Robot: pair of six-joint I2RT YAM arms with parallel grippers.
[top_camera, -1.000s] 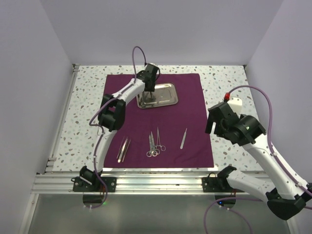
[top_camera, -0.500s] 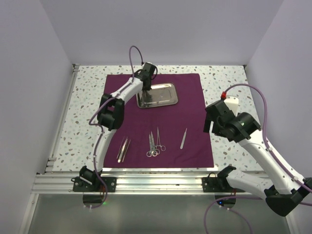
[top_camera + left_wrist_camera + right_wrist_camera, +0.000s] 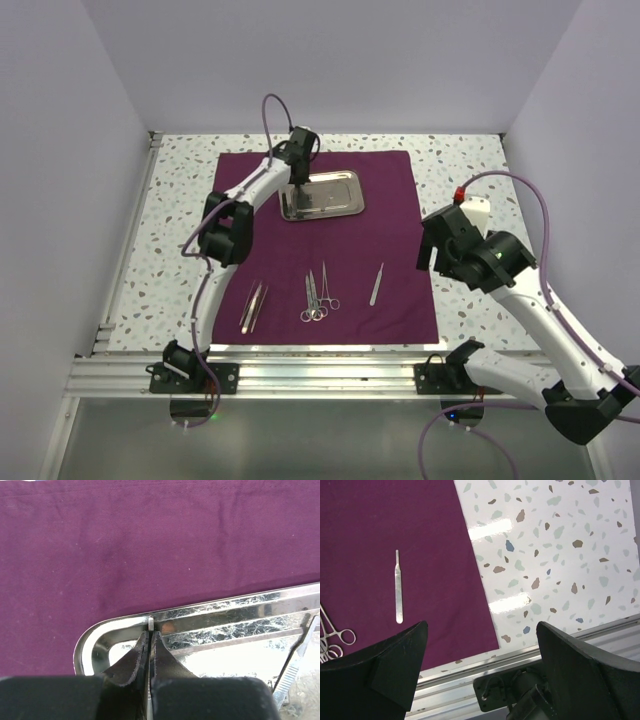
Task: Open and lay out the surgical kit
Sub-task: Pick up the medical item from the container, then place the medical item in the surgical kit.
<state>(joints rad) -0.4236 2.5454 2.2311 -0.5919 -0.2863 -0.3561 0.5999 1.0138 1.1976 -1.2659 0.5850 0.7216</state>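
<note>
Left wrist view | left gripper point(image 3: 150, 642) is pinching a thin metal instrument inside the tray point(image 3: 240, 601) near its corner, probably to lift it out | tray is sitting on spread cloth point(image 3: 150, 535) | right gripper point(image 3: 481, 630) is hovering open, empty.

Left arm point(image 3: 255, 186) slants across the upper left of the cloth point(image 3: 390, 230), and the left gripper point(image 3: 298, 184) is clamped on a thin instrument inside the left end of the steel tray point(image 3: 335, 196), so that corner is blocked. Mid-frame there's a wide band of bare cloth between the tray and the instrument row, an open lane. Lower down, tweezers point(image 3: 253, 306), ring-handled forceps point(image 3: 317, 296) and scalpel handle point(image 3: 377, 284) lie apart, with gaps between each. The right gripper point(image 3: 434, 252), jaws spread wide, hangs at the cloth's right edge, crowding that side. The speckled table point(image 3: 460, 165) is bare at upper right. Walls point(image 3: 60, 200) close in left, back and right.
</note>
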